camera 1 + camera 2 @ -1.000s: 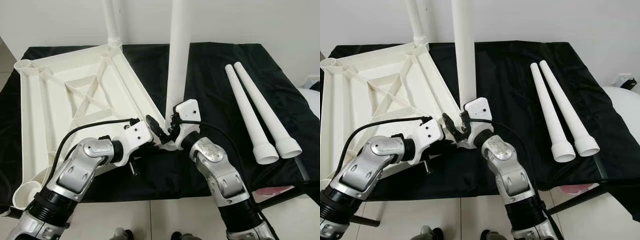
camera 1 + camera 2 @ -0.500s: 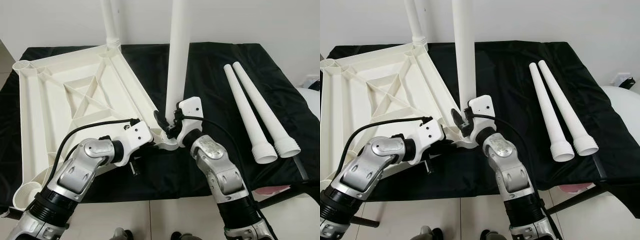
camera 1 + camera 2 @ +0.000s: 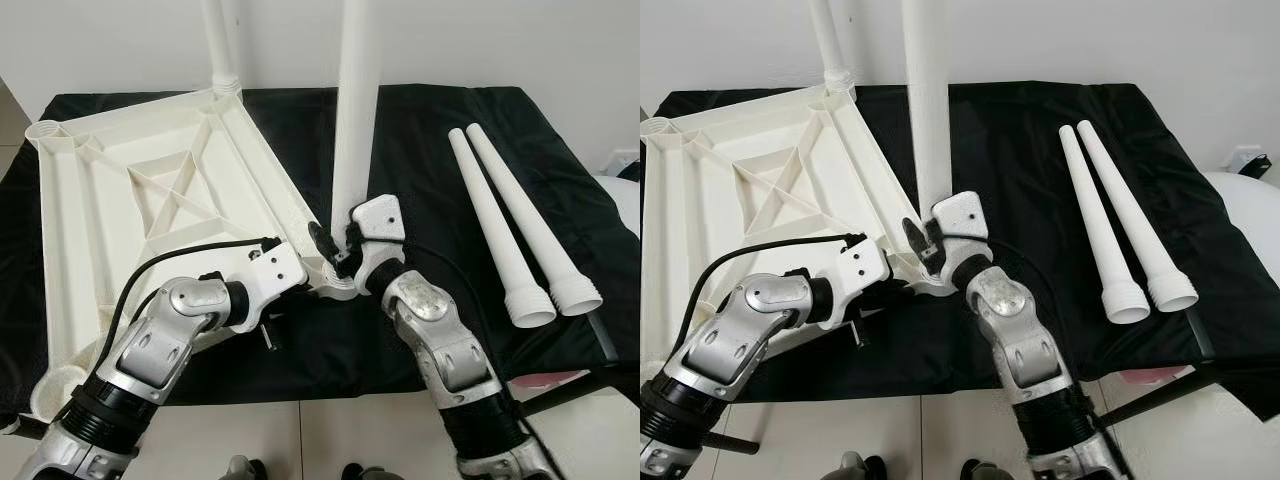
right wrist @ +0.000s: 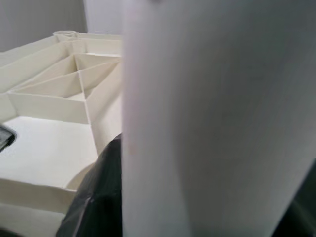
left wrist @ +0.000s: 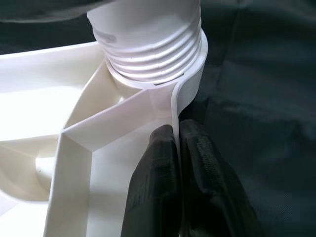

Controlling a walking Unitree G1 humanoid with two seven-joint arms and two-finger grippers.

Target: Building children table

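Two loose white legs (image 3: 500, 225) lie side by side on the black cloth (image 3: 420, 140), well right of the upturned tabletop (image 3: 150, 200). At the tabletop's near corner, the left gripper (image 5: 177, 148) pinches the thin rim beside the threaded socket, while the right gripper (image 3: 335, 248) clasps the upright leg (image 3: 355, 110) standing there.

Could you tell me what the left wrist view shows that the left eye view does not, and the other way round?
Left wrist view: the left gripper's fingers pinch the thin rim of the tabletop just below a corner socket, with the threaded end of the leg seated in it.

Left eye view: two loose legs lie side by side on the black cloth, another leg stands at the far corner, and the right gripper holds the near leg low down.

Both: the upturned white tabletop, the near leg in its corner, and the cloth.
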